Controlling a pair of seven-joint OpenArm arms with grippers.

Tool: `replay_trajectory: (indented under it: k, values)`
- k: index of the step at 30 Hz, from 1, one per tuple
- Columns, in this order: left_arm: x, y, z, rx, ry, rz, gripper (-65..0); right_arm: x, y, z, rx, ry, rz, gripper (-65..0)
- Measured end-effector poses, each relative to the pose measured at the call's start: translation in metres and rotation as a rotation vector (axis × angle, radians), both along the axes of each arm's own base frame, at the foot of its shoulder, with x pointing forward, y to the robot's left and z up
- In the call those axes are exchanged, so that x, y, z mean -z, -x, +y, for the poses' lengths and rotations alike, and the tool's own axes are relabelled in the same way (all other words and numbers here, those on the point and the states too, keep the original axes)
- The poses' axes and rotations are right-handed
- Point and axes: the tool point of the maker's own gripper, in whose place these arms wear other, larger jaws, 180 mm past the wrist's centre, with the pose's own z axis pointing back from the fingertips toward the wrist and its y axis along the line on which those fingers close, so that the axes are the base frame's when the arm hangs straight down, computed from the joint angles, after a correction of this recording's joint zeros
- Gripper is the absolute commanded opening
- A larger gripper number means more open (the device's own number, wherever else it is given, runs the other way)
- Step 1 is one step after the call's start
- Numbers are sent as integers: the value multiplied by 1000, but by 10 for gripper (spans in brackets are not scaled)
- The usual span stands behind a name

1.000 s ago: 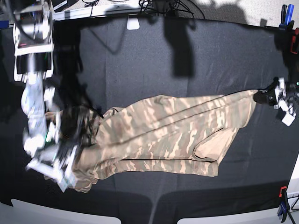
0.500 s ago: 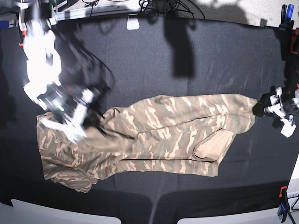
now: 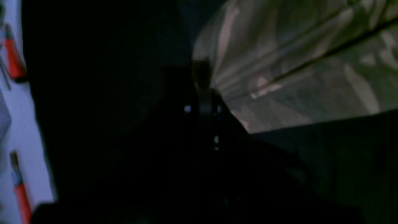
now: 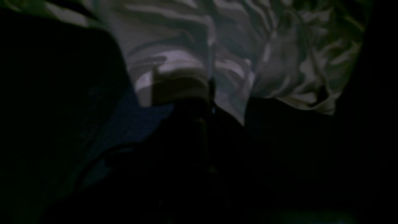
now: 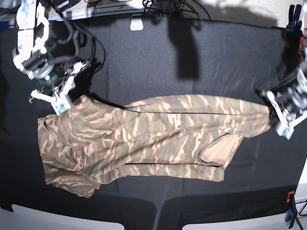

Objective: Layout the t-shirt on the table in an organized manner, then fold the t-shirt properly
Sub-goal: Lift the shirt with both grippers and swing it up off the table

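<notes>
I have both tools clamped on the t-shirt [image 5: 158, 139], which lies stretched across the middle of the table [image 5: 144, 67] in the base view, running from the left third of the frame to the right edge. My right tool [image 5: 67, 98], at the upper left of that frame, has its jaws shut on a pinch of the cloth at the shirt's upper left corner; in the right wrist view the camouflage fabric [image 4: 192, 62] bunches straight into the closed jaws. My left tool [image 5: 278, 112], at the right edge of the base frame, is likewise closed on the opposite end of the shirt, and the left wrist view shows the cloth [image 3: 279, 71] pulled into taut ridges fanning out from the grip. The garment is far from flat: a tan inner flap is turned over at the lower right, and the lower left is heaped in folds. I judge the main risk to be tension. If I pull the two ends further apart, the thin pinch could slip from either tool and the shirt would spring back into a heap. Since I hold only one long edge, the loose lower edge may drag and keep its folded-over flap. Pulling unevenly would also skew the shirt on the table.
</notes>
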Motion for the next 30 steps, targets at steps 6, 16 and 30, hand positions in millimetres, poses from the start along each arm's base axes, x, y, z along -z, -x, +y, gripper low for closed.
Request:
replay_trajectory:
  k: [6, 16, 30]
  values:
    - [15, 61, -28, 50, -16, 102, -650, 16, 24, -12, 1, 78, 64, -650]
    - [17, 118, -37, 129, -198, 174, -650, 23, 58, -44, 40, 108, 125, -650]
    - [-111, -14, -53, 96, -82, -370, -650, -72, -58, -27, 60, -44, -175, -650]
